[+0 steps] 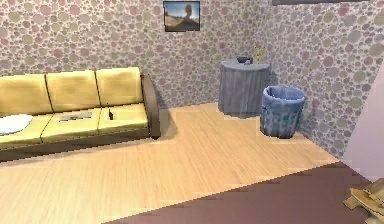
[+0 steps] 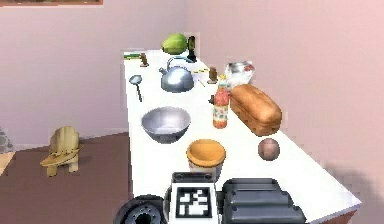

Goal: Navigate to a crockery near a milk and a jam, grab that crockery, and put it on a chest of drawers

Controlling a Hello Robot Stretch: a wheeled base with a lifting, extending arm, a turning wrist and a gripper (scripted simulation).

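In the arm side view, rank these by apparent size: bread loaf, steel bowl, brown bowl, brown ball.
1. Bread loaf and steel bowl: they look about alike, so not ranked.
2. Brown bowl, though it sits nearer the camera.
3. Brown ball, clearly smallest.

Light is bright and even in both views. On the white counter [image 2: 245, 152], no clear shadow lies beside the metal bowl [image 2: 166, 124]; the kettle [image 2: 178, 77] carries faint highlights.
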